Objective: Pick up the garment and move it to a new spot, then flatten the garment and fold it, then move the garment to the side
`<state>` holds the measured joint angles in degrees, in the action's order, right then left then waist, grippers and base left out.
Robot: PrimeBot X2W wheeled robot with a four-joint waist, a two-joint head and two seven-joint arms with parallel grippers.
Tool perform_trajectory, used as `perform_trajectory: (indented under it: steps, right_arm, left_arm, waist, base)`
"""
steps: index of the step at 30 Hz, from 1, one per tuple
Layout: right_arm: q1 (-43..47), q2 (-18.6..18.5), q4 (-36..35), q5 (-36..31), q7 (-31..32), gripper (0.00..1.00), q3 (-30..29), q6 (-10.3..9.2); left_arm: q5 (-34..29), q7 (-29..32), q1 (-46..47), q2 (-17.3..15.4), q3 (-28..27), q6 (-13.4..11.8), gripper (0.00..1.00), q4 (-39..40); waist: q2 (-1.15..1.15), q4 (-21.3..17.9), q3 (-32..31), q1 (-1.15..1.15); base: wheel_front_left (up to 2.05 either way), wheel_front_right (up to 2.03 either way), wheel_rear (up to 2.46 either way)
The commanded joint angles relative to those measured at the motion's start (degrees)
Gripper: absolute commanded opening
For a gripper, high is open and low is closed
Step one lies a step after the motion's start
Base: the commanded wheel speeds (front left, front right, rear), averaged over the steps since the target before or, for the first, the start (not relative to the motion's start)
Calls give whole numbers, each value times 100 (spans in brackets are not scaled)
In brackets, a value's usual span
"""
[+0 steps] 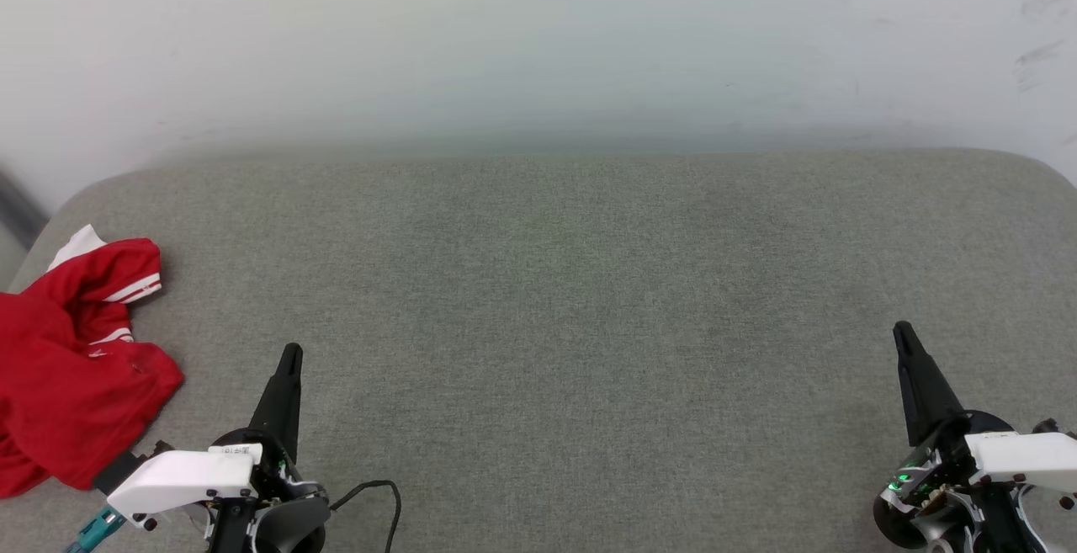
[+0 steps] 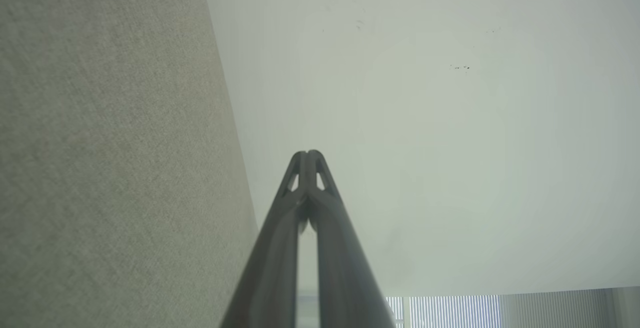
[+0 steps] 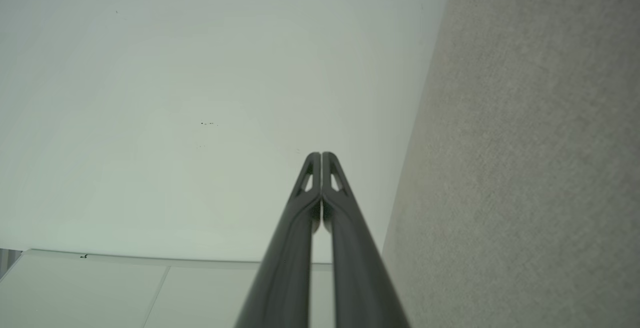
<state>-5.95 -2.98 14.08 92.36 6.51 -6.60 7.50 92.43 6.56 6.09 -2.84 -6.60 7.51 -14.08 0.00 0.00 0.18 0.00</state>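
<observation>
The garment (image 1: 67,368) lies crumpled at the far left edge of the grey cushion in the head view, red with white stripes and a bit of white sleeve showing; no lettering is visible. My left gripper (image 1: 291,353) stands just right of it at the lower left, apart from the cloth, its fingers pressed together with nothing between them. In the left wrist view its tips (image 2: 306,154) meet in front of a pale wall. My right gripper (image 1: 902,331) is far off at the lower right, also shut and empty, tips together (image 3: 320,155) in its wrist view.
The grey fabric cushion (image 1: 572,317) spreads wide between the grippers, with rounded back corners against a pale wall (image 1: 538,39). A black cable (image 1: 379,494) loops beside the left wrist.
</observation>
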Motion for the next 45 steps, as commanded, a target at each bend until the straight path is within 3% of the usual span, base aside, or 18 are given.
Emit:
perform_trajectory:
  steps: [1, 45]
  right_arm:
    - [-60, 25, 6, 10, 1, 0, 7, -2]
    - [-60, 25, 6, 10, 1, 0, 8, -2]
  left_arm:
    - [-5, 10, 32, 8, -7, 17, 0, 2]
    - [-5, 9, 32, 8, -7, 17, 0, 2]
  waist:
    - [0, 0, 0, 0]
    - [0, 0, 0, 0]
  base:
    - [0, 0, 0]
    - [0, 0, 0]
